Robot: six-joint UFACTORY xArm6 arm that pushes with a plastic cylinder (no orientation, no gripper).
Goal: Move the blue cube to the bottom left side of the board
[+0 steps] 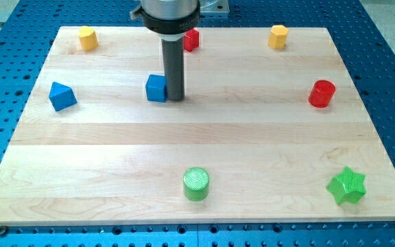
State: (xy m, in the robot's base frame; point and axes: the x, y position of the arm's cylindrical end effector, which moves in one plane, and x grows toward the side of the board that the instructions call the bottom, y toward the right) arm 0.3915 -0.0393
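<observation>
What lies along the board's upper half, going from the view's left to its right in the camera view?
Blue triangular block → yellow block → blue cube → my tip, touching the cube's right side → red block → yellow hexagonal block → red cylinder.

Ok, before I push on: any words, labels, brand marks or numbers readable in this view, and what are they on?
None: no readable text anywhere in this view.
The wooden board, the blue cube and the other coloured blocks carry no markings.
The arm's dark collar at the view's top shows no legible label.
My tip sits against the cube's right side; the rod is plain.
</observation>
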